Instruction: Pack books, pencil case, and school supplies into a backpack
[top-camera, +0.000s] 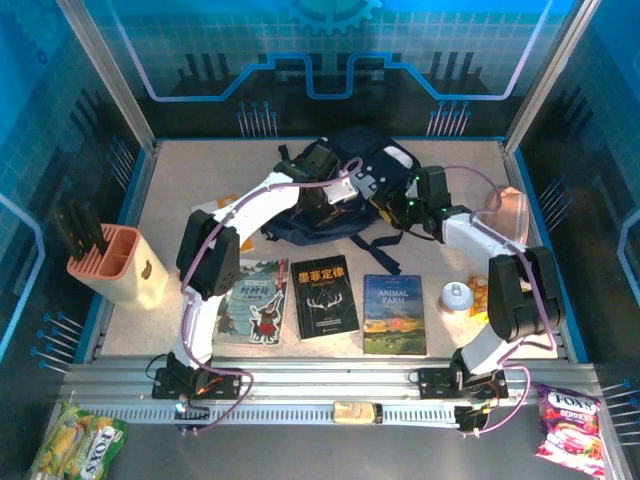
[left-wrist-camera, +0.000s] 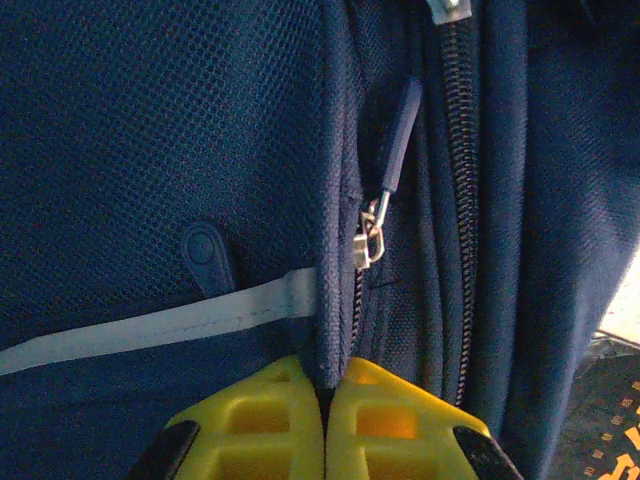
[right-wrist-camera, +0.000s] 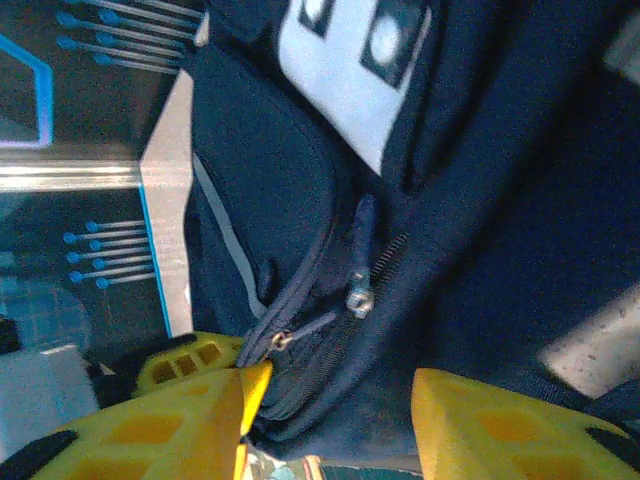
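Pink rack (top-camera: 115, 262) at left, green candy bag (top-camera: 78, 440), pink candy bag (top-camera: 572, 418), grey dome (top-camera: 457, 295)

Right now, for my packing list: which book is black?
The middle book, with antlers; the left book is grey-teal, the right book shows a landscape.

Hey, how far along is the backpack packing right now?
Done: nothing looks packed; the three books and the pencil case lie on the table. In hand: the left gripper is shut on the backpack fabric beside a closed zip, the right gripper open over its edge. Left: unzip, then load everything.
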